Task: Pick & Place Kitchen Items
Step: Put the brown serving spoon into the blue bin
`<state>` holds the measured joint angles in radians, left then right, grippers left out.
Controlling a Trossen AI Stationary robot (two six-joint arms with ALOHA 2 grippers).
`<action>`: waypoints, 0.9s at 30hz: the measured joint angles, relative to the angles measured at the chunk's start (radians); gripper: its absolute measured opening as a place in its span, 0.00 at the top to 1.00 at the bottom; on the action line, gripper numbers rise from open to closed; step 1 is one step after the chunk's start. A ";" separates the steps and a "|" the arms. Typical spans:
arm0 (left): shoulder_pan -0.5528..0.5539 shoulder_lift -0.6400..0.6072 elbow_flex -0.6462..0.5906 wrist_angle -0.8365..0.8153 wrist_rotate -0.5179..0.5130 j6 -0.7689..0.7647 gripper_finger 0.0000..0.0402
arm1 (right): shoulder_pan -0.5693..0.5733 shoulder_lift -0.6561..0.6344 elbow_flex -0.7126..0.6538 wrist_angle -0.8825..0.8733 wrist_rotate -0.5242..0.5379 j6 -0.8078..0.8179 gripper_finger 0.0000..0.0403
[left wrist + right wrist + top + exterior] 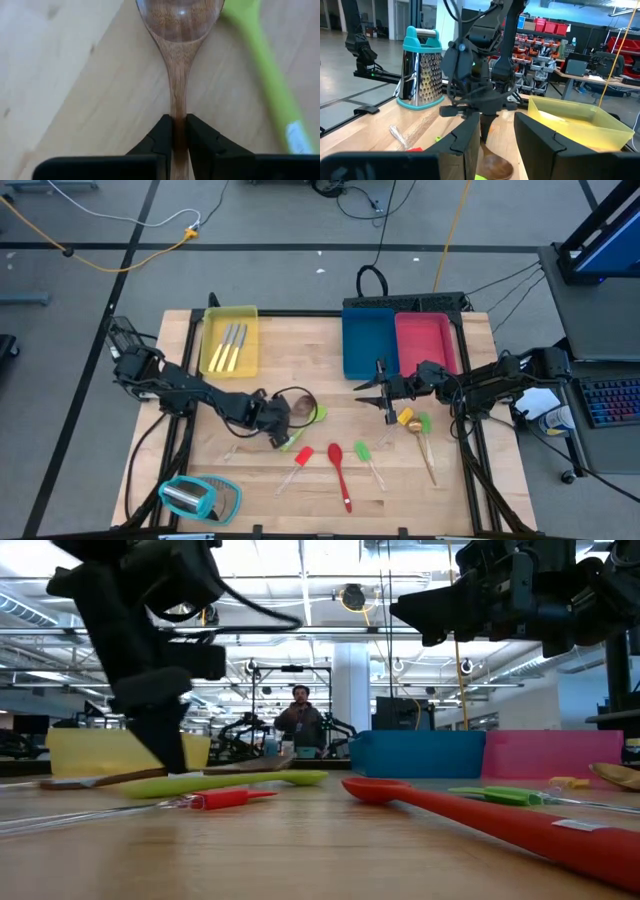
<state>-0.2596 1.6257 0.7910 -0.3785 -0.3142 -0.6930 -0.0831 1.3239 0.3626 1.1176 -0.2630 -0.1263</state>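
Note:
My left gripper (pixel 275 423) is down at the table's middle, shut on a brown wooden spoon (pixel 179 60). The spoon's bowl (pixel 300 402) points toward the table's right. A light green spoon (pixel 272 85) lies on the table beside it. My right gripper (pixel 385 392) is open and empty, raised above the table in front of the blue tray (pixel 368 340). It also shows in the right wrist view (pixel 497 137) and high in the low view (pixel 440 610). A red spoon (pixel 340 470), a red-headed spatula (pixel 300 455) and a green-headed spatula (pixel 364 452) lie toward the near edge. My left gripper pinches the wooden spoon's slim handle (pixel 178 117) between its two fingers (pixel 162 132), a short way behind the bowl. The fingers come from above and lie across the handle. The spoon lies low and about level along the table (pixel 150 775); whether it is lifted clear I cannot tell.
A yellow tray (pixel 215 325) with silver cutlery stands at the far left, and a pink tray (pixel 425 340) beside the blue one at the far right. A teal grater (pixel 200 498) lies at the near left. Yellow- and green-headed utensils (pixel 412 421) lie under the right arm. A person stands behind the table (pixel 300 720).

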 joint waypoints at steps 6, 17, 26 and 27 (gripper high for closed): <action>0.033 -0.001 0.000 0.206 -0.069 0.140 0.90 | 0.000 0.000 0.000 0.007 0.000 -0.002 0.72; 0.142 -0.002 0.000 0.537 -0.099 0.567 0.89 | 0.000 0.000 0.000 0.006 0.000 -0.026 0.72; 0.257 -0.002 0.000 0.900 0.073 0.703 0.88 | 0.000 0.000 0.000 -0.021 0.053 -0.028 0.72; 0.267 -0.002 0.000 0.951 0.117 0.704 0.89 | 0.000 0.000 0.000 -0.032 0.083 -0.028 0.72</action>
<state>0.0079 1.6238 0.7910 0.5724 -0.1973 0.0109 -0.0830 1.3239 0.3626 1.0859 -0.1799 -0.1539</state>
